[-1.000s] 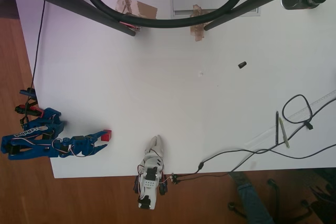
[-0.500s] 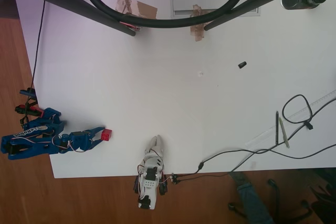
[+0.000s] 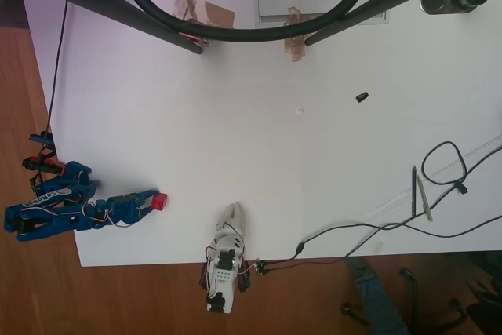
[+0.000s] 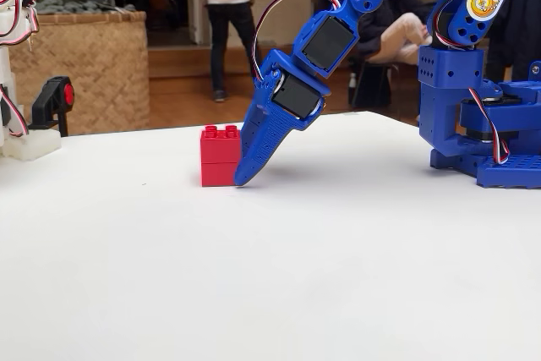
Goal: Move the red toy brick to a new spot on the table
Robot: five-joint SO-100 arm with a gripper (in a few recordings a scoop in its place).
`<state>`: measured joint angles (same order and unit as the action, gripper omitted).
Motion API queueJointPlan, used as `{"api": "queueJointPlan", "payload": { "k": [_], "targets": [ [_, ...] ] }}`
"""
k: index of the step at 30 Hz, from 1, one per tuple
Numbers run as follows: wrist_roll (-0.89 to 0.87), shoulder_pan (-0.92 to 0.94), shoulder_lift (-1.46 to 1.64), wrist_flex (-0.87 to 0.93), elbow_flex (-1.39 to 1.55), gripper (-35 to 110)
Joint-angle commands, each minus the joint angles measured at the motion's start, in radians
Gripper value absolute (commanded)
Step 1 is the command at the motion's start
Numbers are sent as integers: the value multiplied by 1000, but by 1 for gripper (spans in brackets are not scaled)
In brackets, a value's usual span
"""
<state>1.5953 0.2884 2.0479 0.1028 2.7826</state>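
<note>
Blue pincer (image 4: 241,177) tip touches the red toy brick (image 4: 220,156) on the table (image 4: 279,276); grip state unclear.

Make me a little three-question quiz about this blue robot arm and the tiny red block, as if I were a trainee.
1. True or false: the red toy brick rests on the table.
2. In the fixed view, where is the blue gripper relative to the brick? A) high above it B) down at table level, right beside it C) far across the table
3. Fill in: in the overhead view, the brick lies near the table's ____ corner.

Key:
1. True.
2. B; its tip sits against the brick's right side.
3. Lower left.
</note>
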Motion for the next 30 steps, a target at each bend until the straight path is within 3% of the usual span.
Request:
{"api": "queueJointPlan", "payload": {
  "k": [1,17,23,30],
  "targets": [
    [-31,2,-15,3,-110,18],
    [-98,-41,-64,138,-313,10],
    [-209,-183,-117,304,-572,9],
    [-318,-299,-387,466,-980,9]
  ]
}}
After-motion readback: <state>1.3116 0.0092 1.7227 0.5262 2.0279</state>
